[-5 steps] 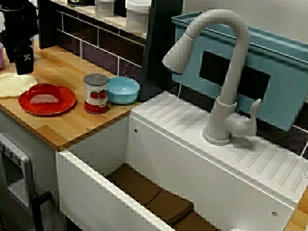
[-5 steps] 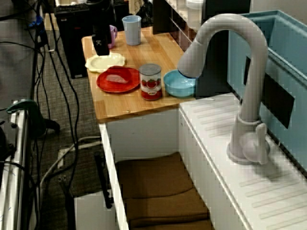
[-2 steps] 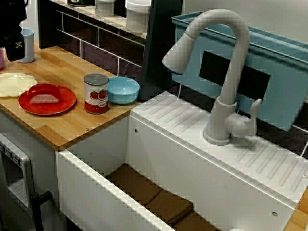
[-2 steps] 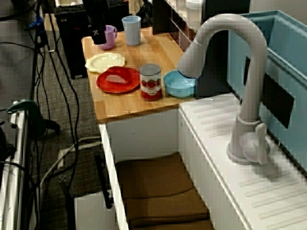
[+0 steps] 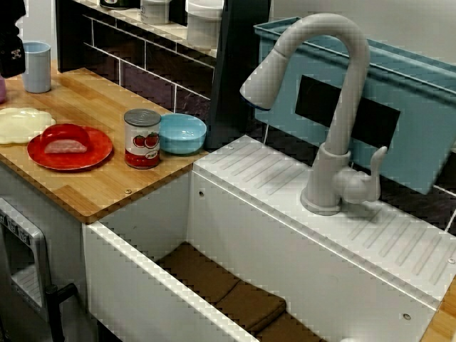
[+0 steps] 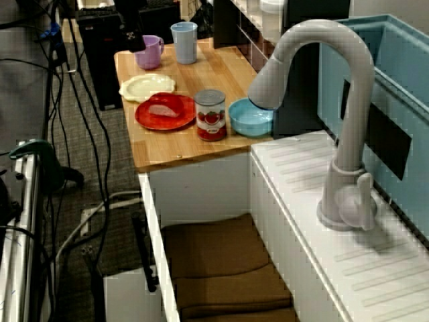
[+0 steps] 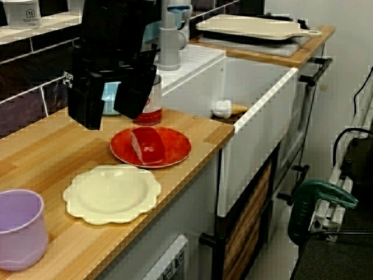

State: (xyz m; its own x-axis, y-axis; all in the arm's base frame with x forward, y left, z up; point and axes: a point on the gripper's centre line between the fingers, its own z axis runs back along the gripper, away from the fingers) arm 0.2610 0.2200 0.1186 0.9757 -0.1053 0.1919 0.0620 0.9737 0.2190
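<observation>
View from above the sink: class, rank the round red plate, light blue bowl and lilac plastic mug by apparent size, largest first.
1. Round red plate
2. Light blue bowl
3. Lilac plastic mug, though it stands farthest from the camera, so its rank is unsure.

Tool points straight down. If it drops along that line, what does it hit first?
Most likely the cream plate: the tool hangs open above it in all three views, though depth is unsure.
</observation>
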